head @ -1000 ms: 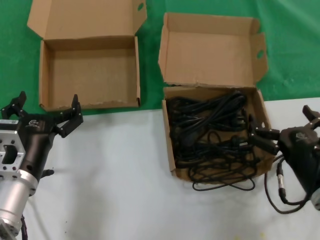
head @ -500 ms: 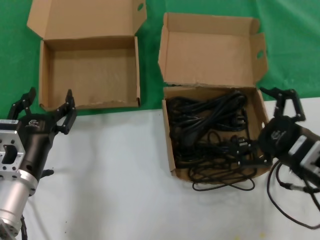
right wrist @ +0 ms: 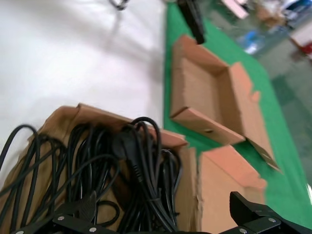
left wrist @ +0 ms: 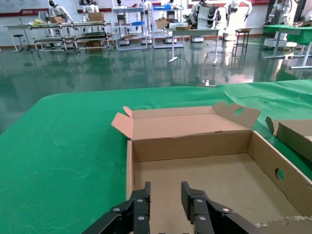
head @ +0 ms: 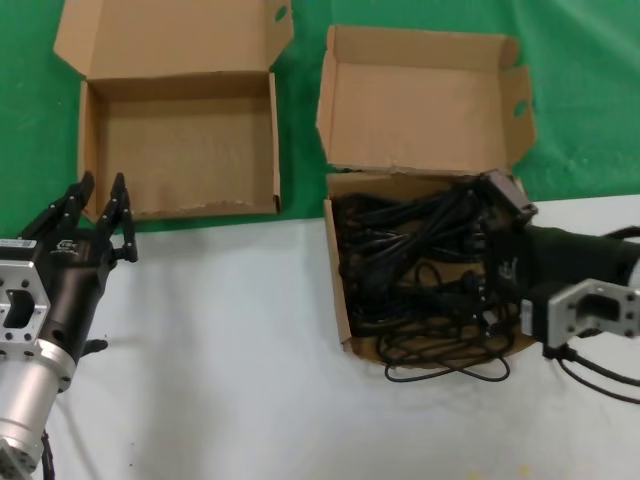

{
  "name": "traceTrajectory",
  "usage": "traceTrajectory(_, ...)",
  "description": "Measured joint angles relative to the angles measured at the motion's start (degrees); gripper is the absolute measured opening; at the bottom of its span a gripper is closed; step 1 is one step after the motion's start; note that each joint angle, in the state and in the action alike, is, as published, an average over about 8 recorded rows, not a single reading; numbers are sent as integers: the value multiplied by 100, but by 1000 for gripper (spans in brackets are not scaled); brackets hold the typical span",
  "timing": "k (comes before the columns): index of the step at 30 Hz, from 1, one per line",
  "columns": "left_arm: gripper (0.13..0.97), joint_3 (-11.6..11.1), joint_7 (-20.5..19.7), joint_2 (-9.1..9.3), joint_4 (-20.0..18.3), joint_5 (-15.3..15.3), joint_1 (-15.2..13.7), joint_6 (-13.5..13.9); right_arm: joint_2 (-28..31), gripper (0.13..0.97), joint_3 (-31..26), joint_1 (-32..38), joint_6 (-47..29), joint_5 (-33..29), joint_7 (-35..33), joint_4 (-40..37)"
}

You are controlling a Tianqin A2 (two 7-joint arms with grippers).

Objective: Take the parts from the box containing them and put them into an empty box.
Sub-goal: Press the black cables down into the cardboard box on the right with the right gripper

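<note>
1. Reach phase — the right gripper (head: pixel 497 225) hangs over the wing-lidded box (head: pixel 345 300), above the tangled black power cords (head: pixel 420 265), nothing lifted yet.
2. Its fingers (right wrist: pixel 83 209) are spread wide and hold nothing; next it must drop and close on one bundle.
3. The left gripper (head: pixel 95 215), nearly closed and holding nothing, waits by the empty box (head: pixel 180 150).
</note>
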Motion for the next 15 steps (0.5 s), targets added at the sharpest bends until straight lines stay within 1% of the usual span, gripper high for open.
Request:
traceTrajectory(6,261,0,0,0,0,0,0,0,-307,955,-404,684,-435,-571,-252,-434)
traceTrajectory(7,261,0,0,0,0,0,0,0,-360,950,-457,774,-483,-656,-286,-498)
traceTrajectory(13,193,0,0,0,0,0,0,0,-603,924,-652,1140,-721,-1034,-285,-698)
traceTrajectory(15,170,0,0,0,0,0,0,0,-643,898,-679,1194,-783,-1122,-234,-704)
